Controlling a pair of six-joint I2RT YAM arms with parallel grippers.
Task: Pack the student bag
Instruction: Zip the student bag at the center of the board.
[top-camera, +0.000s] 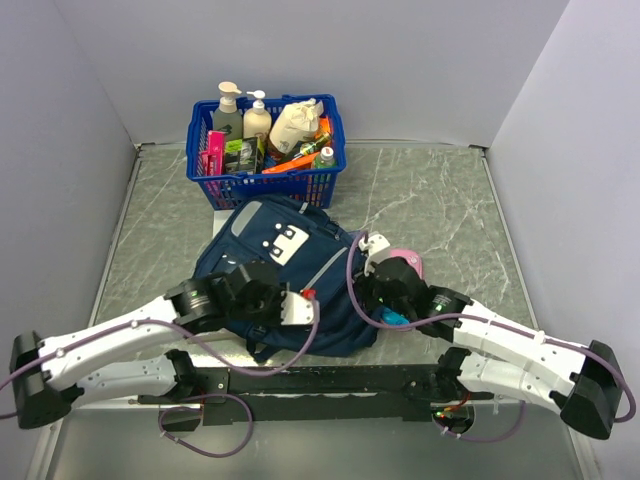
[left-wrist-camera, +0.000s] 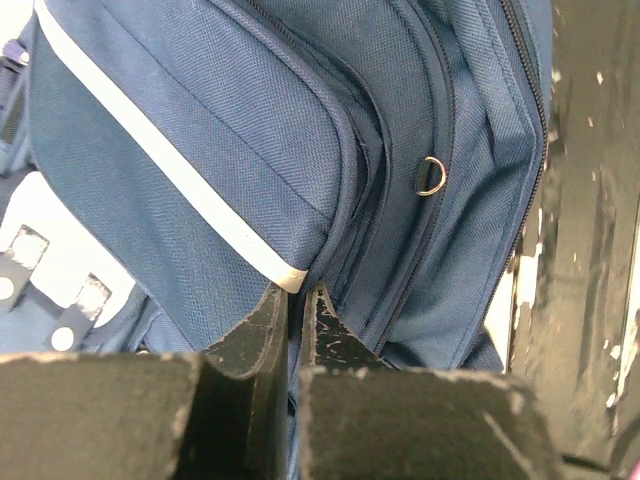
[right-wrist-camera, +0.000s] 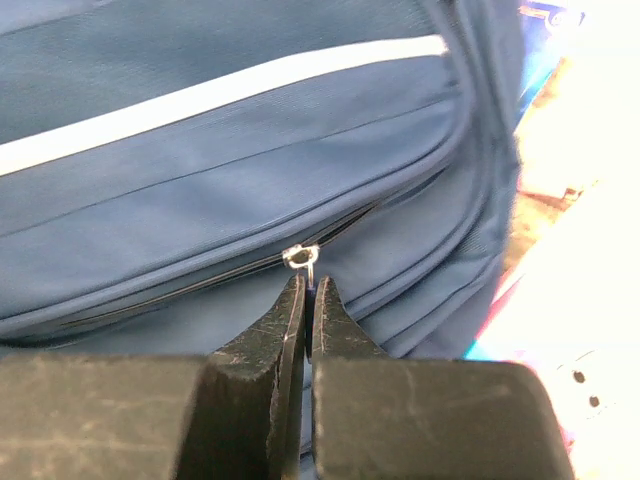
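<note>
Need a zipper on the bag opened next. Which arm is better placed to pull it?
Right. The right fingers are pinched on the zipper pull of the backpack, ready to drag it. The left fingers only clamp pocket fabric by the pale stripe, likelier useful for bracing.

Marbled table (top-camera: 440, 200) with student bag (top-camera: 300, 275), basket (top-camera: 265, 187)
</note>
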